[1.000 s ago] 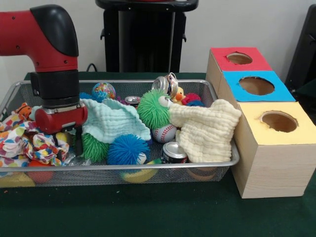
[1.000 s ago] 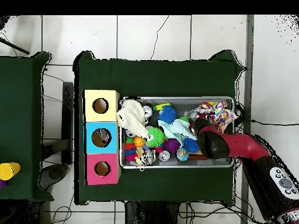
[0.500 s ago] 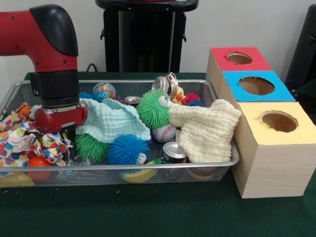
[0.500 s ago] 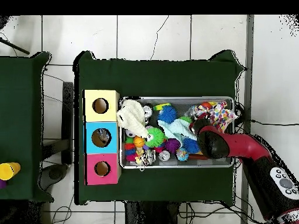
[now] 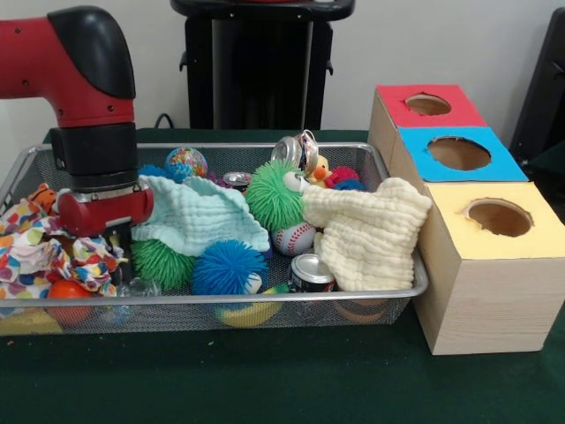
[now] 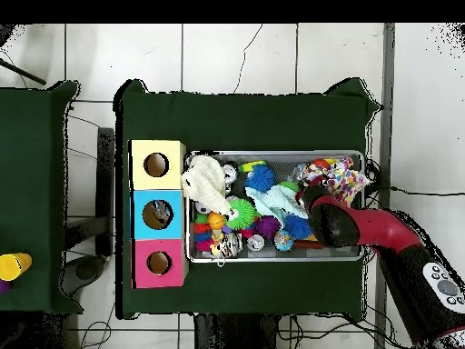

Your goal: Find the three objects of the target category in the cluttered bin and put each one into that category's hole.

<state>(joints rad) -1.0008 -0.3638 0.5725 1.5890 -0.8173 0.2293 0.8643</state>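
The red and black arm (image 5: 84, 106) reaches down into the left end of the wire mesh bin (image 5: 388, 305), which stands on the green worktop (image 5: 265, 380). Its gripper (image 5: 122, 256) is sunk among the clutter there, between the multicoloured patterned cloth (image 5: 40, 252) on its left and a green spiky ball (image 5: 163, 262) just to its right; the jaws are set to close, but whether they are holding anything cannot be told, since the clutter and the wrist hide them.

A pale mint cloth (image 5: 199, 212) lies draped beside the wrist, with a blue spiky ball (image 5: 228, 268) in front of it at the bin's near wall. Toward the middle sit a large green fuzzy ball (image 5: 274, 193), a baseball (image 5: 294, 238) and a drinks can (image 5: 311, 272). A cream cloth (image 5: 366, 231) hangs over the bin's right end.

Right of the bin stand three boxes with round holes in a row: yellow box (image 5: 494, 256) nearest, blue box (image 5: 455, 155) in the middle, red box (image 5: 424, 106) farthest. All three are well apart from the gripper.
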